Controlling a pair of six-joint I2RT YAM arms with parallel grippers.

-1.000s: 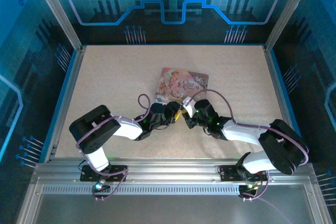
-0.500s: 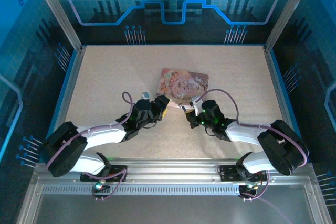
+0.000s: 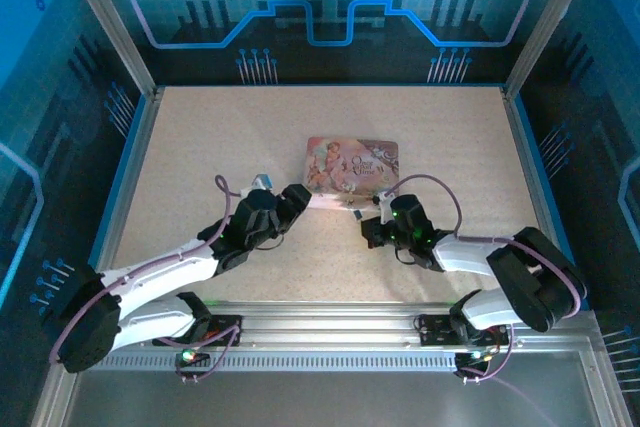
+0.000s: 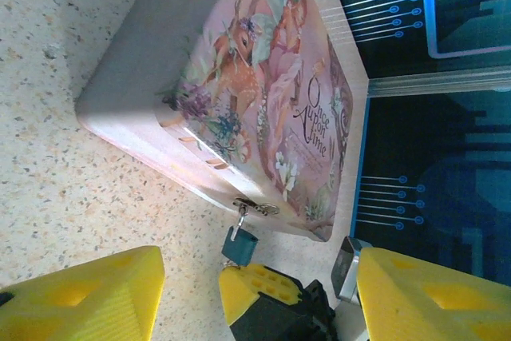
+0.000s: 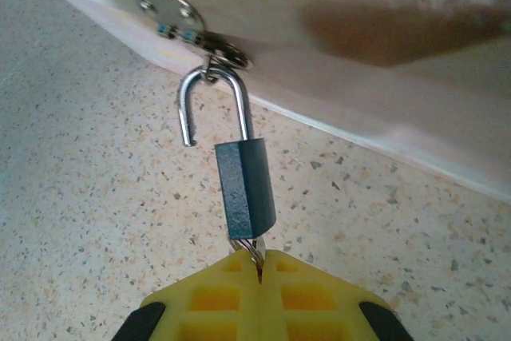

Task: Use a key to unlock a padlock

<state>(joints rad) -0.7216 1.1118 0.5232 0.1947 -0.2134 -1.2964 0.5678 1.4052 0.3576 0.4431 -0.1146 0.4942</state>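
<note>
Overhead, 2 arms reached from the near edge twd the middle of a speckled beige worktop (image 3: 200, 137). Both met at the near side of a flat pink tin (image 3: 352, 162) printed w/ a fairy picture. The left gripper (image 3: 290, 202) sat just beside the tin's near-left corner, the right gripper (image 3: 366, 221) just beside its near edge.

Left wrist view: the left gripper's 2 yellow fingers (image 4: 84, 297) stood wide apart, holding nothing, 1 at each lower corner of the view. Between them the padlock (image 4: 239, 246), small and dark bluish, hung from a hasp (image 4: 255, 207) on the tin's side wall. A yellow finger of the right gripper sat just below it.

Right wrist view, close up: the padlock's shackle hooked thru a metal ring on the hasp. 1 leg of the shackle sat in the body; the other leg stood free beside it, so the lock was open. The key (image 5: 255, 247) showed as a sliver of metal at the padlock's bottom end. The right fingers (image 5: 215, 297) were pressed together, clamped on it. Couldn't tell whether the padlock body touched the worktop.
</note>
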